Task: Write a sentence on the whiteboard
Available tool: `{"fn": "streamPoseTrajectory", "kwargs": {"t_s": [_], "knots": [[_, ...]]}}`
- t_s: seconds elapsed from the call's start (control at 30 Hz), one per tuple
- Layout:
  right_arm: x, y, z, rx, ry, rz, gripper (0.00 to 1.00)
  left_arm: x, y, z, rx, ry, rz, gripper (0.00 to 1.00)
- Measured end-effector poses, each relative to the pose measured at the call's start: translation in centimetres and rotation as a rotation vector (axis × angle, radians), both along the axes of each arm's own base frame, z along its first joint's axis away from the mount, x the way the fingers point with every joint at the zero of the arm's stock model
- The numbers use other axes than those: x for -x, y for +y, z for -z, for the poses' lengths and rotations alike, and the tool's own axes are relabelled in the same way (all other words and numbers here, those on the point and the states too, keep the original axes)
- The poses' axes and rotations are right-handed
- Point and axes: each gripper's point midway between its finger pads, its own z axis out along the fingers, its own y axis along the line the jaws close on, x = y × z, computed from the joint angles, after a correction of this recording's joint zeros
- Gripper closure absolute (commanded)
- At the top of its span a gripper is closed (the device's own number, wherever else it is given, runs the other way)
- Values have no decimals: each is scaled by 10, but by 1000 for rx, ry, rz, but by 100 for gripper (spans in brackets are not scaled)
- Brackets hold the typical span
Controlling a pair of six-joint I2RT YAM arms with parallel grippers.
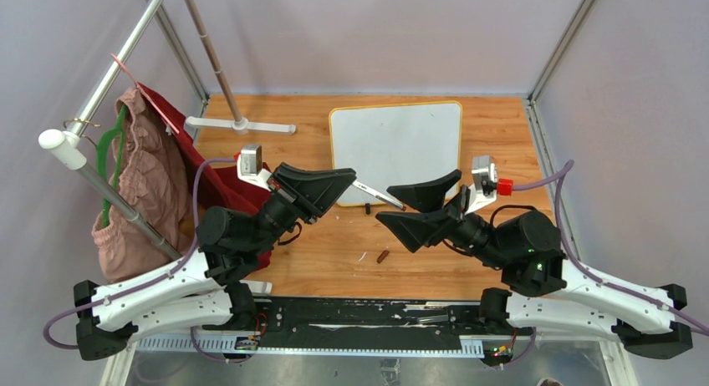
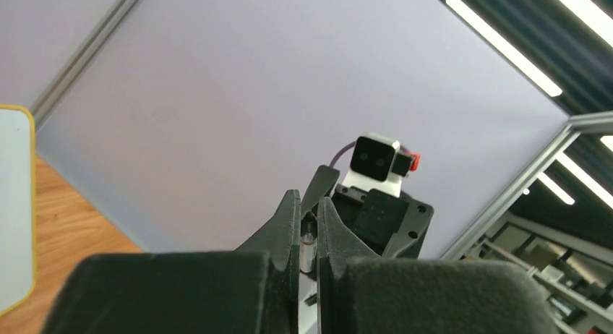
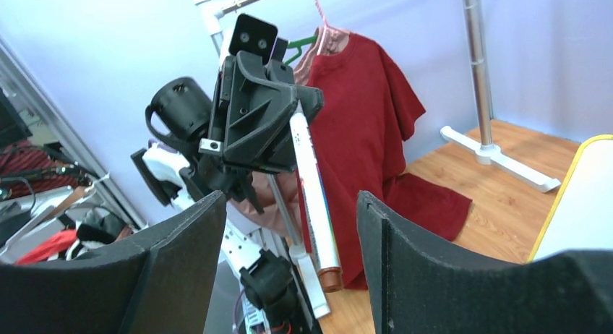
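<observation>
Top external camera looked steeply down from behind the arm bases, whole worktop [image 1: 334, 236] in frame. Left wrist camera sat close behind the left fingers [image 2: 288, 229], tilted up at wall [image 2: 253, 95] and ceiling [image 2: 564, 30], catching the right arm [image 2: 383, 215]. Right wrist camera faced the left arm [image 3: 253, 117] nearby. All three shared the whiteboard [image 1: 395, 139].

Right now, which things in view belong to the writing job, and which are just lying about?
Job: flat white whiteboard with yellow rim; white marker pen in left claw.
Lying about: red T-shirt; pink garment; metal clothes rack.
</observation>
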Motion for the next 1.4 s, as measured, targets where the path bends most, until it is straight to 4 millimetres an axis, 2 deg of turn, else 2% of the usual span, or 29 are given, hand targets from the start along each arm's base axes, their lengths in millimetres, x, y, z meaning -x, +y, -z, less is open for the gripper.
{"fn": "streamPoseTrajectory", "kwargs": {"t_s": [0.2, 0.37, 0.6, 0.7, 0.83, 1.27, 1.4], "knots": [[-13, 12, -9, -54, 19, 43, 35, -5, 7, -16, 126, 58, 5, 100], [-20, 20, -12, -80, 37, 64, 43, -9, 13, -23, 192, 100, 7, 100], [-25, 20, -26, -134, 43, 84, 45, -14, 13, -18, 223, 151, 8, 100], [-27, 20, -29, -146, 42, 91, 50, -15, 14, -16, 230, 163, 9, 100], [-29, 22, -29, -147, 39, 99, 55, -16, 14, -16, 242, 182, 14, 100], [-37, 23, -31, -152, 29, 146, 56, -21, 9, -10, 273, 252, 36, 100], [-39, 23, -32, -156, 20, 157, 59, -24, 9, -5, 279, 274, 34, 100]]}}
